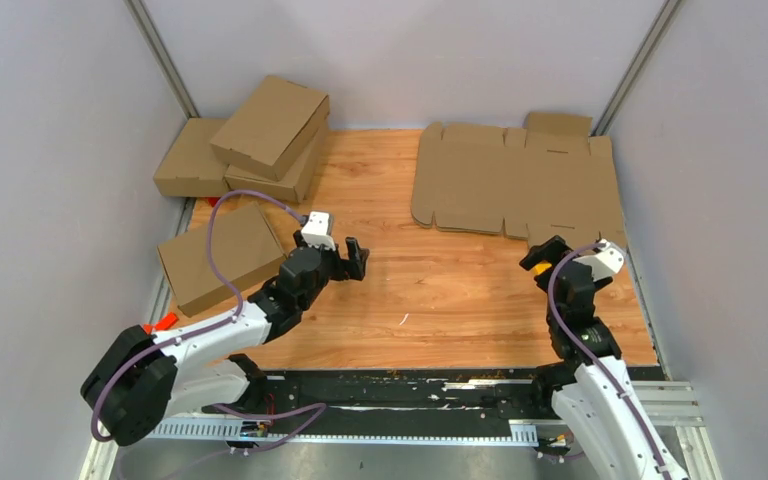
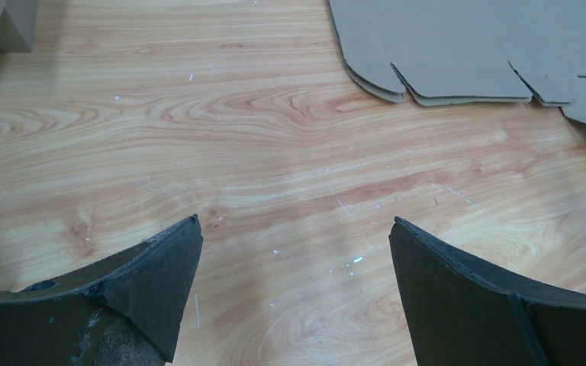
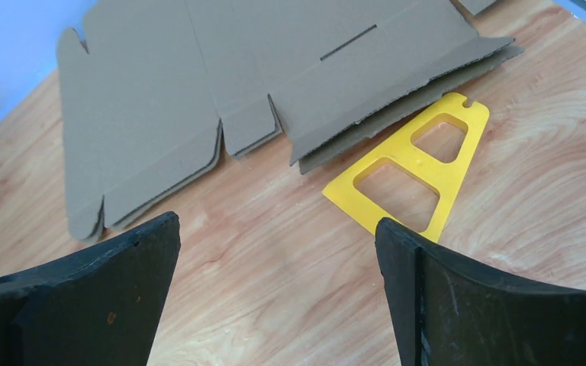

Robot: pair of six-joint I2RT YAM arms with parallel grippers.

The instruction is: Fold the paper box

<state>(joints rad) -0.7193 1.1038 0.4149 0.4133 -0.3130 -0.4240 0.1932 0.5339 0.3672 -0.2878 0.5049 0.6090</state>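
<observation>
Left end effector (image 1: pixel 352 256): jaws spread full wide, holding nothing, hovering over the bare middle of the counter (image 1: pixel 430 310). Right end effector (image 1: pixel 542 254): same, wide and empty, pointed at the near edge of the paper box (image 1: pixel 515 180).

The box is a flat, unfolded die-cut blank with flaps and tabs out, at the far right of the counter. The right wrist view shows more than one cardboard edge, so it looks like the top sheet of a small stack. A yellow template (image 3: pixel 412 171) lies flat at the stack's near edge. Can't tell if it's tucked under.

Folded boxes (image 1: pixel 270 125) are piled far left, probably to keep the centre free for work.

My read: no folding done yet. The right arm is nearest, so it's placed to drag or lift the blank. The left waits centrally to pin it. Risk is pinching two sheets at once.
</observation>
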